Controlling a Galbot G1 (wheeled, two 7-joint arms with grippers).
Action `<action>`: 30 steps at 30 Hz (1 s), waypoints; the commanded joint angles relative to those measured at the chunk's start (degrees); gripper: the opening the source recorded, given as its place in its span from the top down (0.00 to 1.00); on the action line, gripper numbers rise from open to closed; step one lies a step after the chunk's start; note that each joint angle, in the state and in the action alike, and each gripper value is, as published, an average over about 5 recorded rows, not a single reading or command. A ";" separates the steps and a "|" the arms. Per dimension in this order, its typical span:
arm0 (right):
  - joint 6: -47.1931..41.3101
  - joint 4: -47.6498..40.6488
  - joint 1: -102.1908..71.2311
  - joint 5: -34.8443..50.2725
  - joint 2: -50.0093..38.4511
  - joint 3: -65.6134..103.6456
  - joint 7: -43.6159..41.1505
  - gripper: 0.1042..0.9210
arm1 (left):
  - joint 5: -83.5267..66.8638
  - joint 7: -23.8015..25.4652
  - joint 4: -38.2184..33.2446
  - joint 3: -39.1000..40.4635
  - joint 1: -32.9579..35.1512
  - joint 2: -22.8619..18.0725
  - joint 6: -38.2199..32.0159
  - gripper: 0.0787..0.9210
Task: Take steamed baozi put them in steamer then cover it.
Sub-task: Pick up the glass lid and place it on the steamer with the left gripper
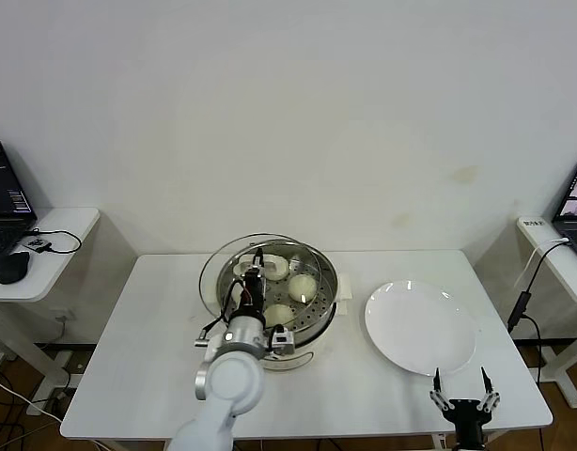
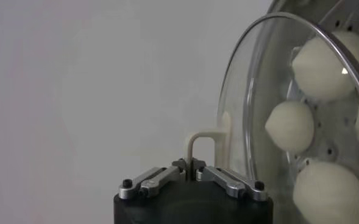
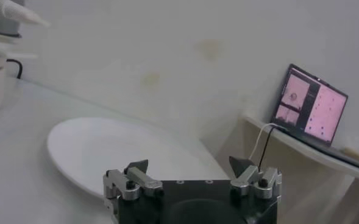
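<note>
Resting in steamer (image 1: 317,315) — four baozi (image 1: 303,287)

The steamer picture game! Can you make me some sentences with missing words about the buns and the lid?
1. The baozi now sit inside the ____.
2. The white plate holds ____ buns.
3. The left gripper is shut on the handle of the glass ____.
4. The right gripper, near the table's front edge, is ____.

Missing words: steamer; no; lid; open
</note>
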 commanded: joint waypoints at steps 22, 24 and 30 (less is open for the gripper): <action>0.14 -0.61 -0.38 -1.63 0.19 -1.37 0.03 0.12 | 5.21 0.13 4.86 1.65 -0.19 -4.64 -0.75 0.95; 0.17 -0.69 -0.38 -1.66 0.18 -1.42 0.02 0.12 | 5.33 0.01 5.14 1.66 -0.26 -4.93 -0.84 0.95; 0.23 -0.71 -0.58 -1.78 0.07 -1.46 -0.06 0.12 | 5.84 -0.39 6.28 1.60 -0.46 -6.00 -1.14 0.95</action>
